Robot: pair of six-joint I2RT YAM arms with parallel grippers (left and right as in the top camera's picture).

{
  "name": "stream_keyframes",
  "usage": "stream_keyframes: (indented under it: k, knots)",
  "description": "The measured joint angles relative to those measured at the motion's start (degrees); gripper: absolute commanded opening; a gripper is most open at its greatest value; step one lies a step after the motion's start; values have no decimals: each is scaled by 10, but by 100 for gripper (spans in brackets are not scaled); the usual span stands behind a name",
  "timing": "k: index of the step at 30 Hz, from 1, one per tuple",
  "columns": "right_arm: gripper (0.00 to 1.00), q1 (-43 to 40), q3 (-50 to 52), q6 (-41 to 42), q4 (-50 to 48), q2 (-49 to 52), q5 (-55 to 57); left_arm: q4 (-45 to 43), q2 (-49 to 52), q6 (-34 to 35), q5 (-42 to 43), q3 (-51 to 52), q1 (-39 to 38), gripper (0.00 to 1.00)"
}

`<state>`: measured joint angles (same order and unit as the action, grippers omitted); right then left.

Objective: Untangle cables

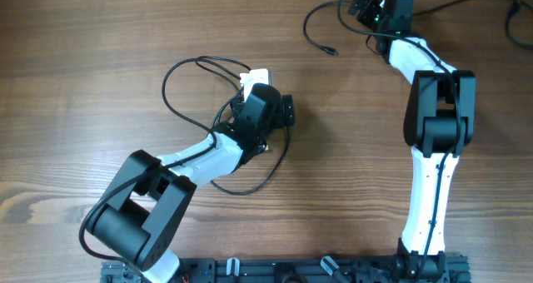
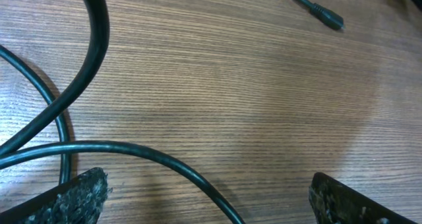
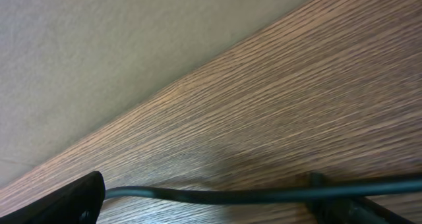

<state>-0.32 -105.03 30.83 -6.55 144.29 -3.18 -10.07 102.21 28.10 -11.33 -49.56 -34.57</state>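
1. The left pincer [image 2: 208, 207] is released, its two dark, rough-padded fingers [image 2: 72, 199] spread wide just above the brown wood-grain bench [image 2: 250, 118].
2. Thin black flexible cables [image 2: 99, 144] lie in crossing loops on the bench beside its left finger. One strand curves in between the two fingers and is not grasped.
3. Well ahead of this pincer, towards its right, lies a small black plug [image 2: 328, 16] on the end of another cable.
4. The right pincer [image 3: 204, 191] is also released, close to the bench's far edge.
5. A thin black cord [image 3: 231, 196] runs across the bench from one of its fingers to the other and is not clamped. I cannot tell whether it touches them.
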Motion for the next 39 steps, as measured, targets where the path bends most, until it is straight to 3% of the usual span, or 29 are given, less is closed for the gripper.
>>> stream_keyframes:
  k: [7,17,26,27,31,35,39]
  knots:
    - [100,-40,-1,-2,22,-5,-145,15,0,0,0,0,0,100]
    - [100,-50,-2,-84,407,-93,-227,19,0,0,25,0,0,100]
    - [100,-47,5,-164,535,-140,-229,34,-75,0,51,0,0,100]
    - [100,-41,6,-178,543,-173,-230,48,-139,0,53,0,0,100]
    - [100,-6,6,-211,565,-236,-229,132,-212,0,22,-2,0,100]
    - [100,48,6,-250,578,-257,-229,213,-245,1,-33,-2,0,100]
    - [100,119,7,-330,572,-257,-229,311,-264,52,-101,-3,2,100]
